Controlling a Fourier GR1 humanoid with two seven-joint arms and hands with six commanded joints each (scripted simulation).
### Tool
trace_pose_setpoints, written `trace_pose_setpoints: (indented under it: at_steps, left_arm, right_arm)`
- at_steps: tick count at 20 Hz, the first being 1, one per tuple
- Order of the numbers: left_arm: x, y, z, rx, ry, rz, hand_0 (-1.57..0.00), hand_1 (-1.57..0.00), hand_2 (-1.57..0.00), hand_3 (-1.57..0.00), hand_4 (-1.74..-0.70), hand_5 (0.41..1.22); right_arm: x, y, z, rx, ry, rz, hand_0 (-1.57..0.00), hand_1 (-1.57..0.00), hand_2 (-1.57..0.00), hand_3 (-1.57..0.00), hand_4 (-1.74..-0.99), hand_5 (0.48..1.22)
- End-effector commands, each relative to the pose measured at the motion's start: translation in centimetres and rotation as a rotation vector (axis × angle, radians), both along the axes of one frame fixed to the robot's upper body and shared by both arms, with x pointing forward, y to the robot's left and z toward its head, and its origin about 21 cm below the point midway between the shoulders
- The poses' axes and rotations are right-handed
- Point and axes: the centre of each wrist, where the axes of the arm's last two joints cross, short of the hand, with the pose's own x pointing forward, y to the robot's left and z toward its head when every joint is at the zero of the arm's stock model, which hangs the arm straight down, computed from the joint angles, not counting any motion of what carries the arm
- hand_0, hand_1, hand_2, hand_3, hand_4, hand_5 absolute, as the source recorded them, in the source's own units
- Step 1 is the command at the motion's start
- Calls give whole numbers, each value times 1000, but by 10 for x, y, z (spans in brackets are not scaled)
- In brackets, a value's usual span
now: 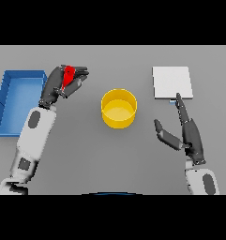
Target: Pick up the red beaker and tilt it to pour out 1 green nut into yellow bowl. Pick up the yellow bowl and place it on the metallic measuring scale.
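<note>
Left hand [63, 85] is curled round the red beaker [68, 75], far left of the scene, just right of the blue bin [19, 80]. Only a narrow strip of red shows between the dark fingers and thumb. The beaker looks lined up with the hand, its far end pointing away from me, not at the bowl; whether its mouth is open that way I cannot make out. Judgement: the hold is a carry-and-pour grasp, and the beaker is not yet over the bowl but well to its left, so the pour has yet to begin. No green nut is visible anywhere, in the beaker or the bowl.

Yellow bowl [119, 108] stands upright in the middle of the grey counter [109, 159], apart from both hands. It is a round, straight-walled tub with a smooth matte look, and its inside looks bare.

Metallic measuring scale [172, 83] lies far right: a flat, pale square plate with a small tab at its near edge. Nothing rests on it.

Right hand [187, 133] hovers near right, fingers straight and spread, thumb out to the left, holding nothing. Its longest fingertip reaches up to the scale's near edge. It probably waits there for the bowl transfer.

Blue bin is a shallow open rectangular tray with thin walls.
</note>
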Motion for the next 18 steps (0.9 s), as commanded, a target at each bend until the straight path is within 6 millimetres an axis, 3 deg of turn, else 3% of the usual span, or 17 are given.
trace_pose_setpoints:
  at_steps: [1, 5, 8, 15, 16, 18]
  left_arm:
    - [1, -3, 4, 51, 2, -15, -1563, -1564, -1564, -1562, -1732, 1129]
    - [5, -7, 24, 335, -24, -96, -1568, -1568, -1568, -1567, -1737, 1125]
    - [10, -31, 39, 524, -47, -154, -1569, -1569, -1570, -1569, -1739, 1134]
    - [14, -63, 57, 1019, -128, -268, -1571, -1571, -1571, -1571, -1741, 1197]
    - [14, -68, 59, 1091, -133, -293, -1571, -1571, -1571, -1571, -1689, 1202]
    - [17, -80, 63, 1221, -154, -331, -1571, -1571, -1571, -1436, -1705, 1209]
  right_arm:
    - [0, 2, 1, 9, 12, 0, 1, 1, 1, 1, -1202, 662]
    - [-1, 8, 1, 3, 29, 2, 1, 1, 1, 1, -1186, 660]
    - [3, 6, 3, 8, 46, 7, 1, 1, 1, 1, -1178, 667]
    - [-5, 9, 3, 33, 44, 1, 1, 1, 1, 1, -1187, 676]
    - [-4, 8, 3, 34, 44, 2, 1, 1, 1, 1, -1191, 675]
    - [-3, 7, 2, 42, 60, -1, 1, 1, 1, 1, -1191, 675]
